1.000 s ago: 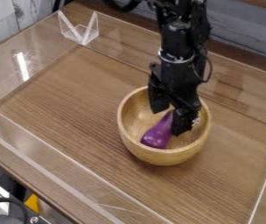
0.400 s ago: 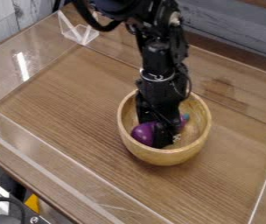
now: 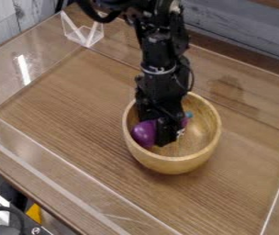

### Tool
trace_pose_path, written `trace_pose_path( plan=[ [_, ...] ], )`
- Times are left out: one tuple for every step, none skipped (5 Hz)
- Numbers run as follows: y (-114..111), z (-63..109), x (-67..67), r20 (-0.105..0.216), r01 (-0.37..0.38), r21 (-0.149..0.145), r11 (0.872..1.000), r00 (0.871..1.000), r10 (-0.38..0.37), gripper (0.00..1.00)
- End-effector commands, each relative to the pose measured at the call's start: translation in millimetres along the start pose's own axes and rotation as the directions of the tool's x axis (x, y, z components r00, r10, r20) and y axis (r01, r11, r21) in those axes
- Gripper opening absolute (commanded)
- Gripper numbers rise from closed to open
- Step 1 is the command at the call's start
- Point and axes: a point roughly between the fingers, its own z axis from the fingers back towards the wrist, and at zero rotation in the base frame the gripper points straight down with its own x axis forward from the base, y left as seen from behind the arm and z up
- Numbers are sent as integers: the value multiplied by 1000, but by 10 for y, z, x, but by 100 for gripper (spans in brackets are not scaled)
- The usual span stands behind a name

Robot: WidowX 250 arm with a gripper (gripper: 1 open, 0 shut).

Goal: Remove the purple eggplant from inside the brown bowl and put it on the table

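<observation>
The purple eggplant (image 3: 143, 133) shows as a glossy purple lump inside the brown bowl (image 3: 198, 151), toward its left side. My black gripper (image 3: 158, 131) reaches straight down into the bowl and is shut on the eggplant, whose middle is hidden behind the fingers. The eggplant sits a little above the bowl's floor; whether it touches the wood I cannot tell. The bowl rests on the wood-grain table (image 3: 81, 110), right of centre.
Clear acrylic walls (image 3: 32, 55) ring the tabletop, with a small folded clear piece (image 3: 83, 30) at the back left. Bare wood lies left and in front of the bowl. The arm (image 3: 158, 37) rises from the bowl toward the back.
The arm swung left and lowered into the bowl. The jaws, open over the eggplant a second ago, have shut on it, and the eggplant has shifted up and left.
</observation>
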Motion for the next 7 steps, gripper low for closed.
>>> trace_pose_path(
  plan=[
    [51, 309, 124, 80, -35, 28, 999, 996, 32, 0],
    [85, 254, 230, 77, 24, 20, 1000, 997, -25, 0],
    [112, 182, 324, 72, 93, 13, 996, 993, -94, 0],
    [134, 148, 272, 74, 78, 10, 997, 994, -79, 0],
    [165, 131, 216, 75, 58, 8, 998, 995, -59, 0],
    [184, 190, 211, 81, -17, 7, 1000, 997, 16, 0],
    [203, 253, 203, 87, -90, 6, 996, 992, 89, 0]
  ],
)
